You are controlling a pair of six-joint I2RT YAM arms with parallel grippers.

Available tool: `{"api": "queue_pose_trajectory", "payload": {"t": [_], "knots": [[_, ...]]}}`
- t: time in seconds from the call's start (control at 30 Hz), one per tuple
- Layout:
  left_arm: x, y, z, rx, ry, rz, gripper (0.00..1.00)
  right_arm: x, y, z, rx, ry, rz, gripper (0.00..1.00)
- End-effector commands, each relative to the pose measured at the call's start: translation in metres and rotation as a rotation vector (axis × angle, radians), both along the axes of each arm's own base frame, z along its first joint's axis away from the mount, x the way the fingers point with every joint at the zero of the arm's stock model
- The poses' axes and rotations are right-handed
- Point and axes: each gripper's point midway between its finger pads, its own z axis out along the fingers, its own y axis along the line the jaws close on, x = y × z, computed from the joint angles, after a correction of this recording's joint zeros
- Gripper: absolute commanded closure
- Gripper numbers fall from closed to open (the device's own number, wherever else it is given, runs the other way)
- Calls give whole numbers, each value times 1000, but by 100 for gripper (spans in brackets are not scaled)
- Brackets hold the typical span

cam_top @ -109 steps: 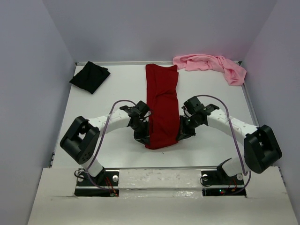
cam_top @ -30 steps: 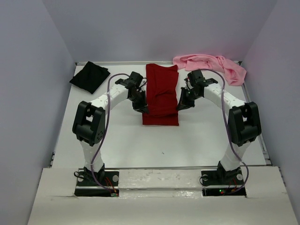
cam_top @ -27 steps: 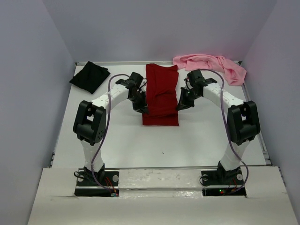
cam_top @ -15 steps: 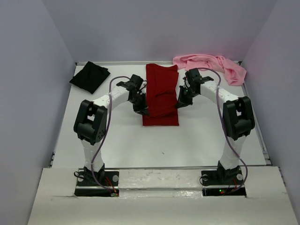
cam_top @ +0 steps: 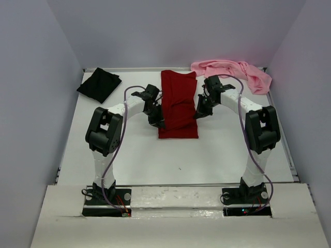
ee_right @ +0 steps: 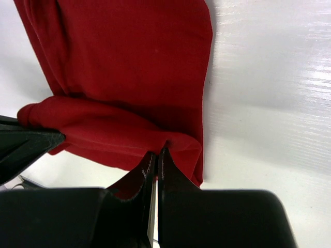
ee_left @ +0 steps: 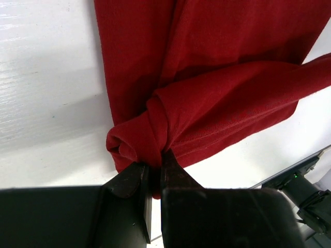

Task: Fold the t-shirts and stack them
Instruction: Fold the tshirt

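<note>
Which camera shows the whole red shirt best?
The top external view: it shows nearly all of the dark red shirt. The wrist views show only the folded edge, pinched by the left end effector and right end effector.

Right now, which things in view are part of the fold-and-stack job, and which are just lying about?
Job:
- dark red t-shirt, near end doubled over, pinched by left gripper and right gripper
- black t-shirt, far left corner
- light pink t-shirt, crumpled, far right

Not the job:
- white table
- back wall
</note>
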Motion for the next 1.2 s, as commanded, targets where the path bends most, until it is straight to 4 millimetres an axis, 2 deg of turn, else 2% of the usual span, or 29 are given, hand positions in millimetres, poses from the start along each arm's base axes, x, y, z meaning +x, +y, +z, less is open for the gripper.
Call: {"api": "queue_pose_trajectory", "payload": {"t": [0.0, 0.1, 0.17, 0.2, 0.23, 0.27, 0.33, 0.4, 0.47, 0.57, 0.63, 0.7, 0.77, 0.8, 0.83, 1.0, 1.17], "knots": [[-1, 8, 0, 26, 5, -21, 93, 26, -12, 0, -44, -82, -35, 100], [-1, 8, -2, 29, 9, -26, 93, 25, -13, -6, -48, -76, -40, 100], [-1, 8, -4, 33, 11, -26, 90, 24, -14, -12, -57, -69, -45, 100], [-2, 8, -5, 33, 12, -28, 86, 23, -16, -15, -62, -65, -46, 100], [-1, 9, -5, 34, 11, -28, 81, 22, -17, -17, -67, -62, -50, 95], [-1, 8, -5, 34, 13, -29, 78, 22, -17, -18, -69, -62, -52, 78], [-2, 9, -6, 36, 16, -29, 76, 22, -19, -19, -77, -64, -56, 61], [-3, 8, -7, 32, 17, -31, 76, 23, -19, -17, -77, -73, -56, 54], [-2, 8, -7, 29, 15, -31, 88, 23, -20, -12, -80, -84, -61, 50], [-2, 8, -7, 28, 19, -27, 84, 22, -20, -4, -72, -101, -59, 49], [-1, 6, -6, 23, 16, -30, 84, 19, -18, 9, -50, -121, -58, 51], [0, 7, -5, 23, 16, -28, 83, 8, -11, 14, 2, -97, -56, 63], [-1, 6, -6, 25, 18, -30, 83, -3, -4, 24, 66, -80, -55, 78], [-1, 6, -5, 25, 18, -30, 83, -9, -2, 25, 83, -67, -55, 91], [1, 6, -5, 23, 16, -27, 83, -18, -3, 19, 87, -40, -58, 100], [2, 4, -6, 23, 22, -30, 80, -43, 3, 37, 169, -34, -44, 100], [4, 3, -6, 22, 22, -34, 80, -63, 12, 30, 255, 22, -55, 100]]}}
